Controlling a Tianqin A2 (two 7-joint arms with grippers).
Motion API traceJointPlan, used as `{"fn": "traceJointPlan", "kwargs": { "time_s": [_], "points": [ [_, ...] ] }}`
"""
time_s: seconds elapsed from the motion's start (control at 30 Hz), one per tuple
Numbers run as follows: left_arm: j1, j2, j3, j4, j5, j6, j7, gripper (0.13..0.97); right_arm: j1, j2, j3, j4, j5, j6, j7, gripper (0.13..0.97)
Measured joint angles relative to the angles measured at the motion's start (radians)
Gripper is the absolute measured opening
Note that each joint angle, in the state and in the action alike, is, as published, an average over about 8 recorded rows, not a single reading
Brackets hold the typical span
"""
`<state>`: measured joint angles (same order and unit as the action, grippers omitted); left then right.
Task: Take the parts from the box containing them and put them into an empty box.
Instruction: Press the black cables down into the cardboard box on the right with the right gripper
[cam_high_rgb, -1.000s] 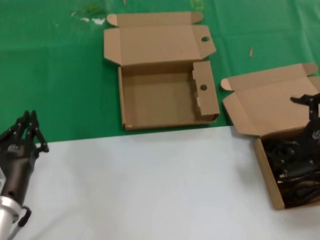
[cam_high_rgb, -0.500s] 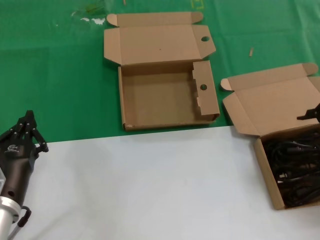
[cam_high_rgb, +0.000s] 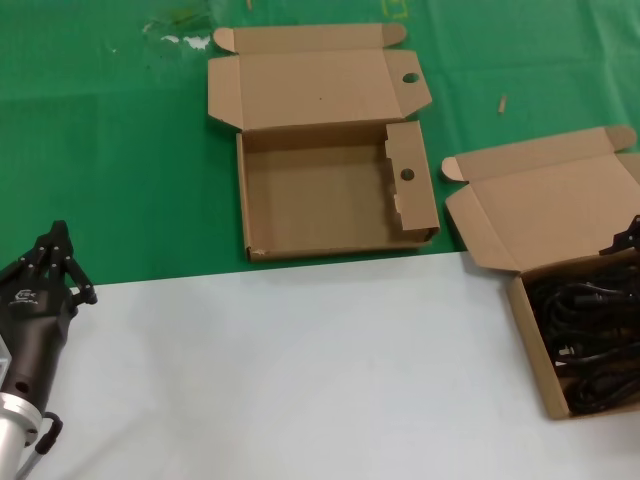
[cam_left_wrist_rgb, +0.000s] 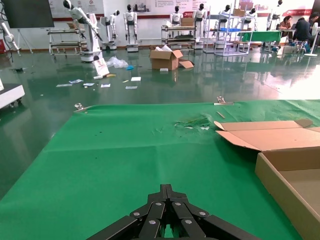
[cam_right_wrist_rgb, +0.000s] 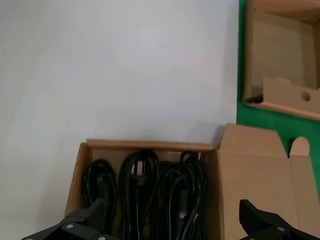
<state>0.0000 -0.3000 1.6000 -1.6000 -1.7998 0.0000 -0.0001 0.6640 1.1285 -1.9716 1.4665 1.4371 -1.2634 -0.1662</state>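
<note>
Several black looped power cables (cam_high_rgb: 588, 335) lie in the plain-lidded cardboard box (cam_high_rgb: 527, 345) at the right table edge, its lid open. My right gripper (cam_high_rgb: 632, 235) shows only as a tip at the right edge of the head view. In the right wrist view it (cam_right_wrist_rgb: 175, 222) is open wide and empty above the cables (cam_right_wrist_rgb: 150, 187), one finger (cam_right_wrist_rgb: 85, 220) over the box's cables, the other over the lid. The empty box with round holes (cam_high_rgb: 310, 190) lies open on the green cloth at the far middle. My left gripper (cam_high_rgb: 58, 245) is shut and parked at the near left.
The near half of the table is white (cam_high_rgb: 300, 370), the far half is green cloth (cam_high_rgb: 110, 150). The empty box also shows in the left wrist view (cam_left_wrist_rgb: 280, 185) and in the right wrist view (cam_right_wrist_rgb: 280, 55). Small scraps lie on the cloth far left (cam_high_rgb: 180, 40).
My right gripper has drawn back to the right from over the cable box, almost out of the head view. My left gripper's fingers have come together.
</note>
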Motion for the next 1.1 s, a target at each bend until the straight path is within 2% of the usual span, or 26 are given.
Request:
{"fn": "traceJointPlan", "kwargs": {
  "time_s": [0.37, 0.67, 0.93, 0.97, 1.1],
  "points": [
    [0.0, 0.0, 0.0, 0.0, 0.0, 0.0, 0.0, 0.14, 0.035, -0.076, -0.033, -0.096, -0.078, 0.012, -0.06, 0.867],
    [0.0, 0.0, 0.0, 0.0, 0.0, 0.0, 0.0, 0.14, 0.046, -0.113, -0.04, -0.154, -0.111, 0.04, -0.083, 0.721],
    [0.0, 0.0, 0.0, 0.0, 0.0, 0.0, 0.0, 0.14, 0.067, -0.131, -0.047, -0.198, -0.13, 0.04, -0.099, 0.51],
    [0.0, 0.0, 0.0, 0.0, 0.0, 0.0, 0.0, 0.14, 0.07, -0.134, -0.048, -0.203, -0.131, 0.04, -0.101, 0.51],
    [0.0, 0.0, 0.0, 0.0, 0.0, 0.0, 0.0, 0.14, 0.079, -0.145, -0.051, -0.226, -0.136, 0.042, -0.108, 0.416]
  ]
}}
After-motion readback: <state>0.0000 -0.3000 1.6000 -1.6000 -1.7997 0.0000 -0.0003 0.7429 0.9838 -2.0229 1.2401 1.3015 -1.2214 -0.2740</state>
